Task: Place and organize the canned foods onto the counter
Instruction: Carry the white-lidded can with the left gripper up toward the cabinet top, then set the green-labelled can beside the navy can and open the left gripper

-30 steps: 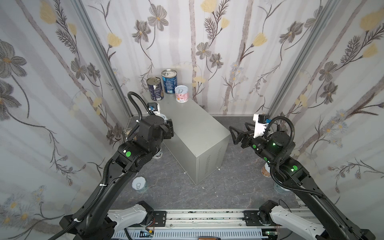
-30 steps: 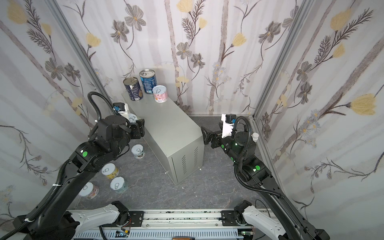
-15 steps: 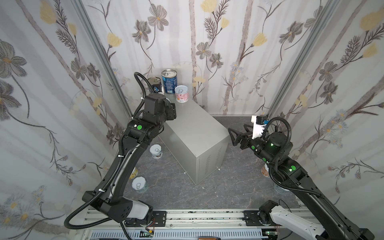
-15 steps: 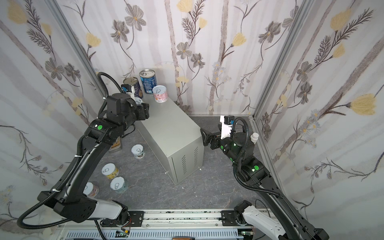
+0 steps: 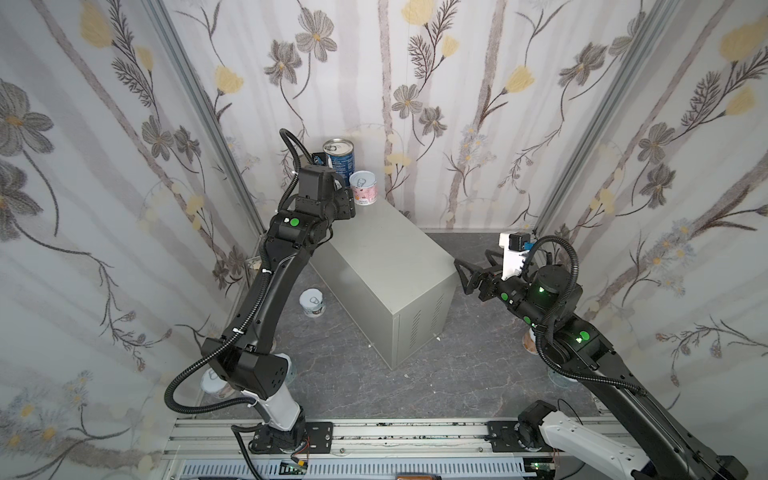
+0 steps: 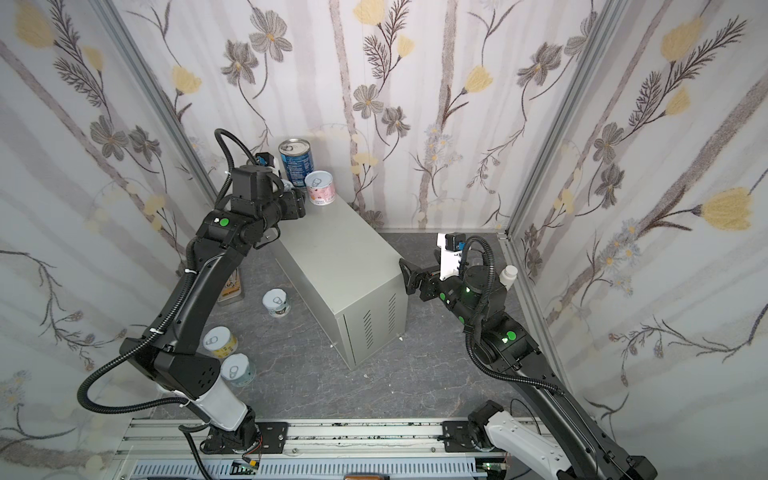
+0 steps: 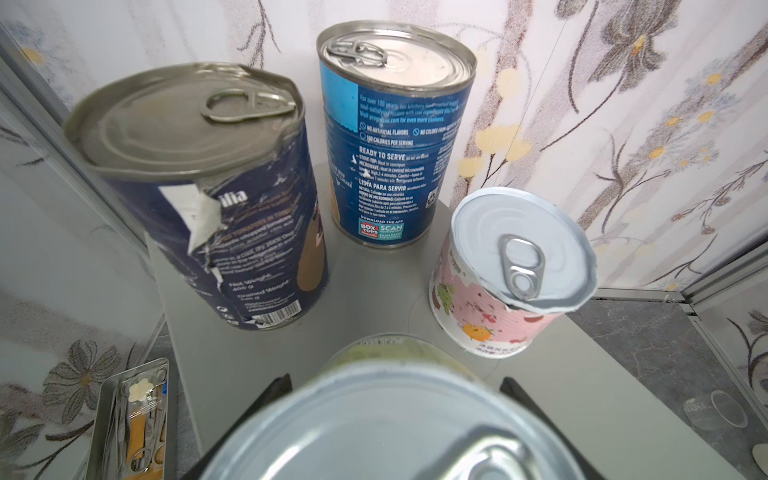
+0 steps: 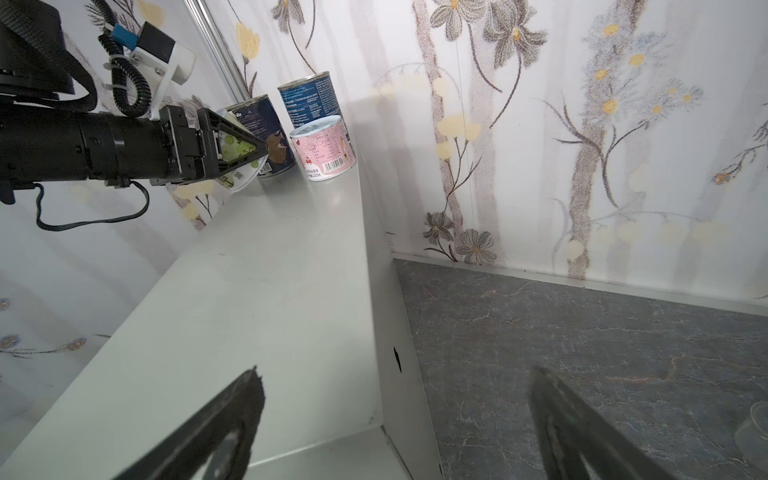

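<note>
My left gripper [image 7: 395,381] is shut on a short green-label can [image 7: 390,428] with a pale lid, held tilted just over the far end of the counter [image 5: 386,249]. Standing there are a torn dark navy can [image 7: 216,199], a blue can [image 5: 340,160] and a short pink can [image 5: 363,189]. In both top views my wrist hides the navy can and the held can. The right wrist view shows the left gripper [image 8: 245,153] gripping the green-label can [image 8: 237,164]. My right gripper [image 8: 395,386] hangs open and empty by the counter's near right corner.
Short cans stand on the dark floor left of the counter [image 6: 276,303], [image 6: 220,340], [image 6: 239,370]. A metal tray of tools [image 7: 133,415] lies beside the counter. A glass cup [image 7: 715,411] and a white bottle [image 6: 508,276] stand at the right. Walls enclose three sides.
My left arm has swung from the floor side of the counter up to its far end, carrying the can. The right gripper has stayed open and has shifted only slightly.
</note>
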